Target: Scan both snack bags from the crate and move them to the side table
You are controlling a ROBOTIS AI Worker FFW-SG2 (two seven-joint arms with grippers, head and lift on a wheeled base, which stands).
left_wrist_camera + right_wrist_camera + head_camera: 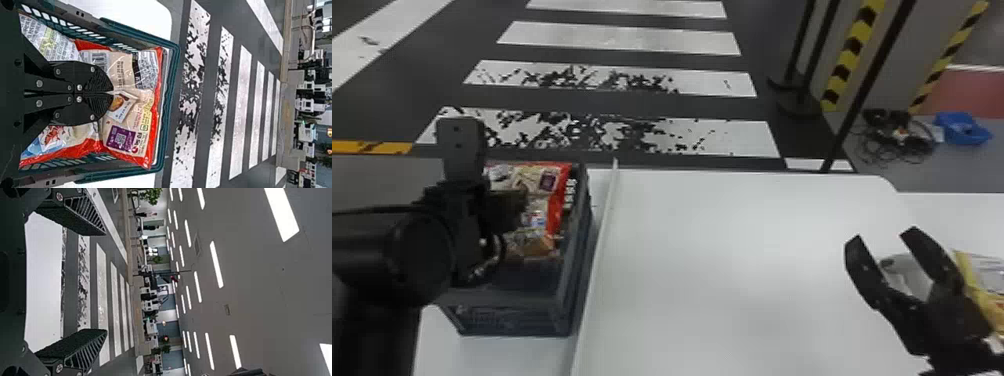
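White tabletop (732,250), centre to 3 o'clock. Crate (507,320), 9 o'clock, holds the red-edged snack bags (145,125). Yellow-edged packet (977,280), 4 o'clock, beside the right tool (883,236) — released, fingers wide apart. Left tool (469,215) at the crate: fingers closed tip to tip before the bags — whether they pinch film cannot be told.

Inside the dark teal crate (170,109), two glossy, red-edged snack bags (141,125) lie side by side, printed faces up, their plastic creased (one shows a purple patch with a square code), both within the crate's slatted walls.
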